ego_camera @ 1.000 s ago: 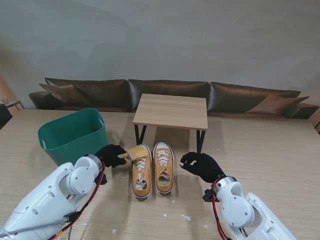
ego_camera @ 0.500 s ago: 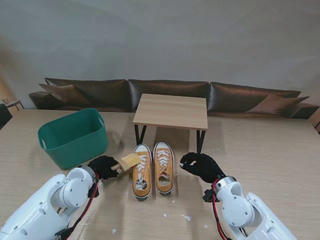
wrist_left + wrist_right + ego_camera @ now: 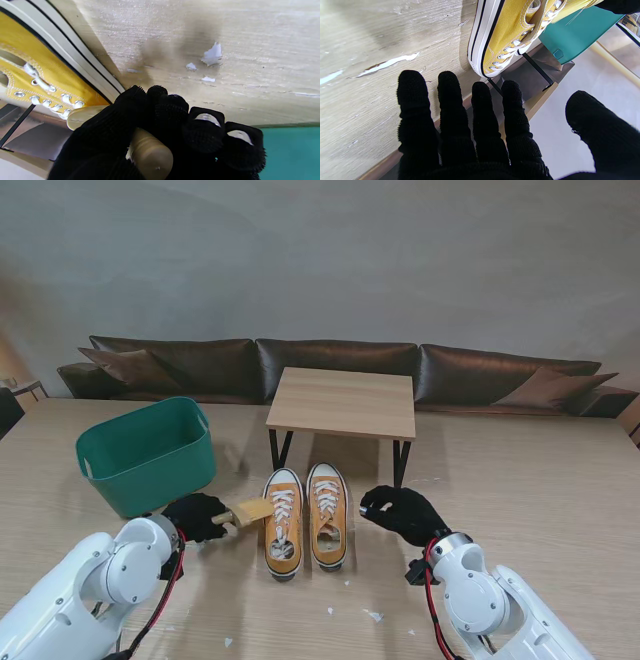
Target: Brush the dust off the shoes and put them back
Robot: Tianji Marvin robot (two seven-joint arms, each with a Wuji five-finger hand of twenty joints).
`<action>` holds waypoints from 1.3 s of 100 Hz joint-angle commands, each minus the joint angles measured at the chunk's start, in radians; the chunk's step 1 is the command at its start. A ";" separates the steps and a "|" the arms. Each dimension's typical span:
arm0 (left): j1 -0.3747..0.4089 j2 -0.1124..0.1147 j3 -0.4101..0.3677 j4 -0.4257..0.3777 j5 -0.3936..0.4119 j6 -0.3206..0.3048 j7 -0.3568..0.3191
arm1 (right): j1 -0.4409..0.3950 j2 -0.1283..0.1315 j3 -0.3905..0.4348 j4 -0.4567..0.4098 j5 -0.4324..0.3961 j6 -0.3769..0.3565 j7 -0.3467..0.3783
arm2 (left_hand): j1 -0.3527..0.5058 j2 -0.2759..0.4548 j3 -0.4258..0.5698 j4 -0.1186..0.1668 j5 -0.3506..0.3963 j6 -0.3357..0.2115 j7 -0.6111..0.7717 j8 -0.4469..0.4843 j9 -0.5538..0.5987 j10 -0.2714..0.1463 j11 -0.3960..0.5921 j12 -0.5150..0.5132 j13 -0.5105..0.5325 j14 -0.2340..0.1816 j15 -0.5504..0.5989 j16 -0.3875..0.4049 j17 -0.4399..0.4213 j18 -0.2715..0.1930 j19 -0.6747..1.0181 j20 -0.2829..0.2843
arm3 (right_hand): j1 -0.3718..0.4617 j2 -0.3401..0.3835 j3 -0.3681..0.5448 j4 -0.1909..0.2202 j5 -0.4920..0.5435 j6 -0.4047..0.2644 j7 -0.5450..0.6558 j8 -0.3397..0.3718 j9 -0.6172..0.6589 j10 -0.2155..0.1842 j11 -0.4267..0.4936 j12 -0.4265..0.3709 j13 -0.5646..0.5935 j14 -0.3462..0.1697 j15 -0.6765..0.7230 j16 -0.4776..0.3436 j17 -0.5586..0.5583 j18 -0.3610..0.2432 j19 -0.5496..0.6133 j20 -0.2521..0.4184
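Observation:
Two yellow sneakers stand side by side in front of the small wooden table (image 3: 342, 402): the left shoe (image 3: 282, 522) and the right shoe (image 3: 327, 514), toes pointing away from me. My left hand (image 3: 195, 514), in a black glove, is shut on a wooden brush (image 3: 247, 512) whose head lies just left of the left shoe's laces. The left wrist view shows the brush handle (image 3: 150, 153) wrapped by my fingers (image 3: 205, 130), with the left shoe (image 3: 45, 72) beside it. To the right of the right shoe, my right hand (image 3: 402, 512) is open and holds nothing, its fingers (image 3: 455, 117) spread.
A green plastic bin (image 3: 148, 452) stands at the left, just beyond my left hand. Small white scraps (image 3: 374, 615) lie on the tabletop nearer to me than the shoes. A dark sofa (image 3: 340, 370) runs along the back.
My left hand has drawn the brush back toward me and to the left, off the left shoe's toe to beside its laces. The right hand has stayed still.

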 commanded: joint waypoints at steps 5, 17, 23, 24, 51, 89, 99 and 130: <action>-0.011 -0.002 -0.004 -0.022 -0.027 -0.009 -0.009 | -0.004 -0.002 -0.003 -0.004 0.001 0.003 0.014 | 0.047 0.050 -0.005 0.000 0.018 0.008 0.002 0.003 0.060 0.044 0.007 -0.002 0.056 0.094 0.083 0.000 -0.001 0.009 0.047 0.006 | -0.009 0.036 -0.012 0.020 -0.001 0.006 0.011 -0.013 0.023 0.018 0.013 -0.005 0.016 0.008 0.010 0.008 -0.308 0.021 0.021 0.004; -0.040 -0.002 0.011 -0.021 -0.054 -0.026 -0.019 | -0.002 -0.002 -0.005 -0.003 0.000 0.004 0.013 | 0.046 0.051 -0.007 0.000 0.018 0.006 0.002 0.003 0.060 0.041 0.008 -0.001 0.056 0.094 0.083 0.000 -0.001 0.010 0.047 0.007 | -0.008 0.035 -0.011 0.021 -0.001 0.007 0.011 -0.013 0.023 0.018 0.013 -0.005 0.016 0.008 0.010 0.008 -0.307 0.020 0.021 0.004; -0.062 -0.003 0.029 -0.013 -0.072 -0.034 -0.018 | -0.001 -0.003 -0.005 -0.002 0.001 0.004 0.013 | 0.047 0.051 -0.007 0.000 0.018 0.006 0.002 0.003 0.060 0.042 0.008 -0.001 0.056 0.093 0.083 0.000 -0.001 0.011 0.046 0.007 | -0.008 0.034 -0.011 0.021 0.000 0.006 0.011 -0.013 0.023 0.018 0.013 -0.005 0.017 0.007 0.010 0.008 -0.307 0.021 0.021 0.005; -0.066 -0.003 0.033 -0.011 -0.075 -0.035 -0.018 | -0.001 -0.003 -0.005 -0.002 0.001 0.004 0.013 | 0.046 0.051 -0.007 0.000 0.018 0.006 0.002 0.003 0.060 0.041 0.008 -0.001 0.056 0.093 0.083 0.000 -0.001 0.011 0.046 0.007 | -0.008 0.034 -0.011 0.021 0.000 0.006 0.011 -0.013 0.023 0.017 0.013 -0.005 0.016 0.007 0.010 0.008 -0.307 0.021 0.021 0.005; -0.226 -0.015 0.176 0.105 -0.199 -0.060 -0.011 | 0.005 -0.005 -0.008 0.006 0.000 0.011 0.007 | 0.046 0.054 -0.010 0.001 0.017 0.006 0.002 0.004 0.059 0.040 0.008 -0.001 0.056 0.093 0.083 0.000 -0.001 0.011 0.046 0.007 | -0.008 0.034 -0.010 0.020 -0.001 0.008 0.011 -0.013 0.023 0.017 0.014 -0.005 0.017 0.007 0.011 0.008 -0.307 0.021 0.021 0.004; -0.413 -0.053 0.347 0.278 -0.285 -0.107 0.068 | 0.021 -0.007 -0.013 0.023 0.003 0.024 0.003 | 0.048 0.053 -0.013 0.002 0.019 0.007 0.002 0.007 0.060 0.037 0.009 0.000 0.056 0.086 0.087 0.002 0.004 0.007 0.050 0.008 | -0.008 0.034 -0.010 0.020 0.000 0.006 0.011 -0.013 0.023 0.017 0.014 -0.005 0.017 0.008 0.011 0.008 -0.307 0.020 0.022 0.004; -0.437 -0.063 0.375 0.307 -0.295 -0.112 0.094 | 0.024 -0.007 -0.014 0.025 0.004 0.026 0.003 | 0.047 0.053 -0.013 0.002 0.018 0.006 0.003 0.007 0.060 0.034 0.011 0.000 0.057 0.082 0.089 0.002 0.008 0.004 0.053 0.008 | -0.008 0.035 -0.009 0.020 0.001 0.008 0.011 -0.013 0.023 0.017 0.014 -0.005 0.018 0.008 0.012 0.008 -0.306 0.020 0.022 0.004; -0.481 -0.086 0.421 0.364 -0.338 -0.132 0.139 | 0.027 -0.006 -0.015 0.028 0.007 0.027 0.010 | 0.047 0.052 -0.012 0.002 0.021 0.009 0.002 0.005 0.060 0.037 0.012 -0.001 0.057 0.085 0.094 0.002 0.012 0.007 0.058 0.007 | -0.008 0.034 -0.009 0.020 0.000 0.008 0.011 -0.013 0.024 0.018 0.015 -0.005 0.018 0.009 0.012 0.008 -0.306 0.022 0.022 0.004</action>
